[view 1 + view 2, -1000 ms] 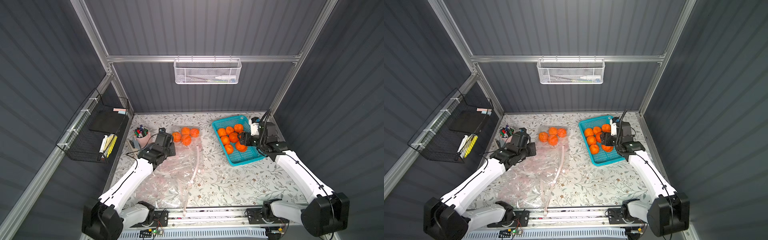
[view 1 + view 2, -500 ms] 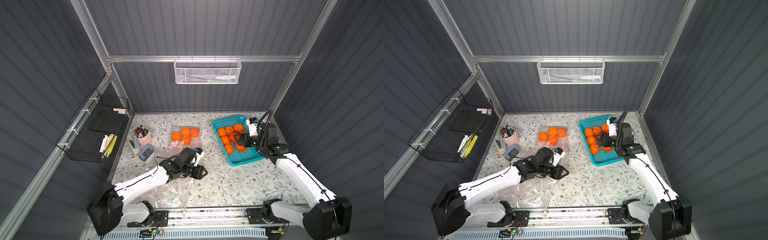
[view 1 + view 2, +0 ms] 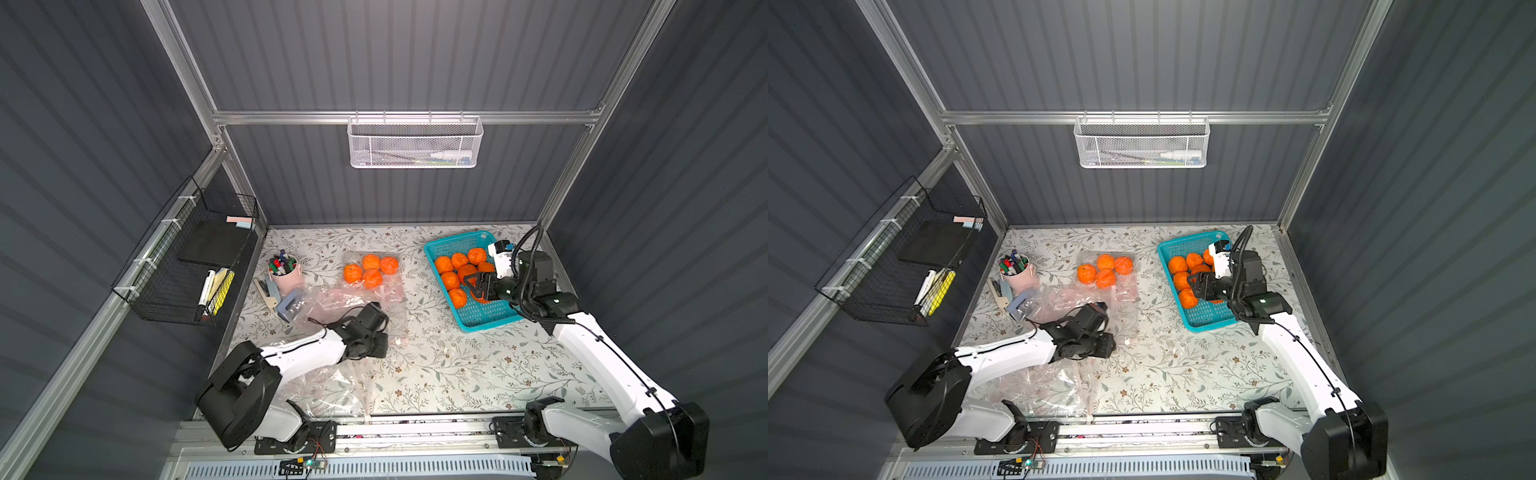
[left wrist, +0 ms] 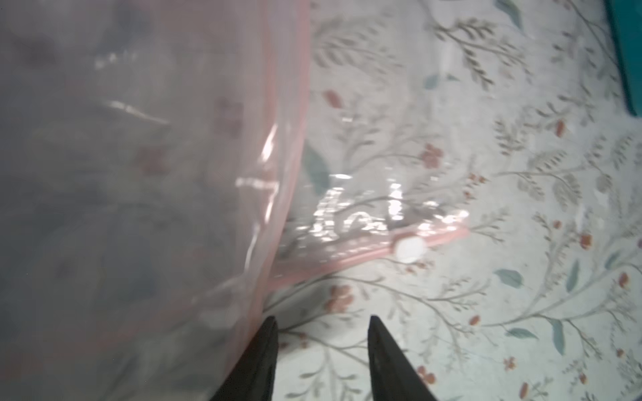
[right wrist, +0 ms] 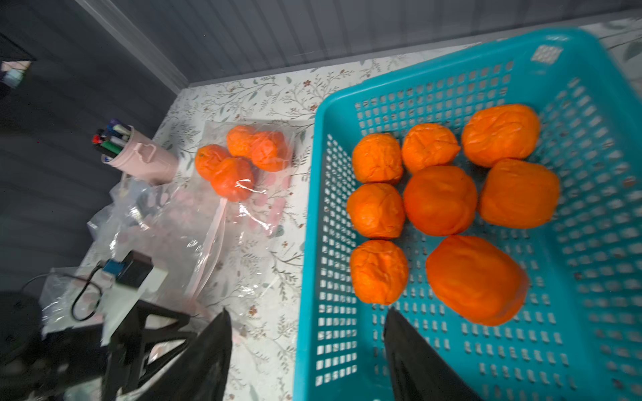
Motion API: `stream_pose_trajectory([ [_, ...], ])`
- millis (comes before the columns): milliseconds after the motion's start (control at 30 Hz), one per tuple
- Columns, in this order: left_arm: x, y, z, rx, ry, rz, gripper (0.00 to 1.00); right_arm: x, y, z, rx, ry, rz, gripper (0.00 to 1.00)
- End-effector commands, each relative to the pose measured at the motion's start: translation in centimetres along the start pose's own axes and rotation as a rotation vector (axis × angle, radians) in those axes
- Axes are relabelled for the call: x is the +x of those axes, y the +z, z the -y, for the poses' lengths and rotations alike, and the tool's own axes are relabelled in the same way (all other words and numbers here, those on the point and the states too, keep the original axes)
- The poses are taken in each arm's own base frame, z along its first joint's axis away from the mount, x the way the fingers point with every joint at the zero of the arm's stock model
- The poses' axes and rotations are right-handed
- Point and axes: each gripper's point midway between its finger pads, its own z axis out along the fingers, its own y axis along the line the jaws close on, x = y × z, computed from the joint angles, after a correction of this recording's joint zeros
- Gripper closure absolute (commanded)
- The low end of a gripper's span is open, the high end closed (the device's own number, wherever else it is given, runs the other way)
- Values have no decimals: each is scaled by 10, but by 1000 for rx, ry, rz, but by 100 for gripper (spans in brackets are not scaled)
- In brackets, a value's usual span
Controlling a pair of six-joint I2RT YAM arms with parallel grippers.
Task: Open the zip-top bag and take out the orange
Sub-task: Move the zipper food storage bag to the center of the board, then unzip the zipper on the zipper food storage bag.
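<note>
**A:** Where's your left gripper (image 4: 322,319) right now?

**B:** It's low over the middle of the surface (image 3: 457,374), jaws parted, nothing between them. You've got the pink zip strip (image 4: 347,258) and its white slider (image 4: 410,249) just ahead, so you're lined up on the closure rather than on the film.

**A:** And the oranges you're after?

**B:** Four oranges (image 3: 371,272) sit bunched at the far end of the zip-top bag (image 3: 395,291), well apart from that strip. That looks sensible to me: the fruit weighs down one end and the mouth lies flat at the near one. I can't tell for sure that this strip belongs to the same bag, because loose empty bags (image 3: 332,390) overlap here.

**A:** Your right side?

**B:** Your right gripper (image 5: 307,310) hangs over the teal basket (image 3: 482,316), spread wide and gripping nothing. The basket oranges (image 5: 439,199) lie loose below it. I'd say it's out of your left arm's way there, right where fruit gets dropped.

**A:** Any risk?

**B:** Pinch only the slider, or you'll drag slippery plastic.
</note>
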Motion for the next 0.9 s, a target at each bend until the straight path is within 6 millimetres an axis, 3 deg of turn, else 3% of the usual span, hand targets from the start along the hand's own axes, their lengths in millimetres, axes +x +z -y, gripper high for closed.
stream_pose_trajectory([
  [0, -12, -20, -17, -58, -48, 78, 52, 24, 0, -43, -129, 45, -97, 31],
  [167, -30, -30, -7, -27, -46, 120, 46, 73, 14, -101, -192, 81, -292, 35],
  [300, -52, -50, -4, -28, -56, 210, 42, 122, 42, -121, -138, 120, -471, 38],
  [433, -66, -66, -3, -42, -45, 259, 41, 153, 67, -121, -94, 189, -557, 40],
  [500, -70, -72, -5, -51, -38, 278, 41, 165, 81, -111, -30, 207, -576, 41],
  [667, -71, -78, -7, -60, -20, 298, 41, 187, 104, -92, 71, 239, -624, 42],
  [867, -71, -79, -3, -36, 3, 304, 40, 207, 130, -89, 97, 295, -675, 43],
])
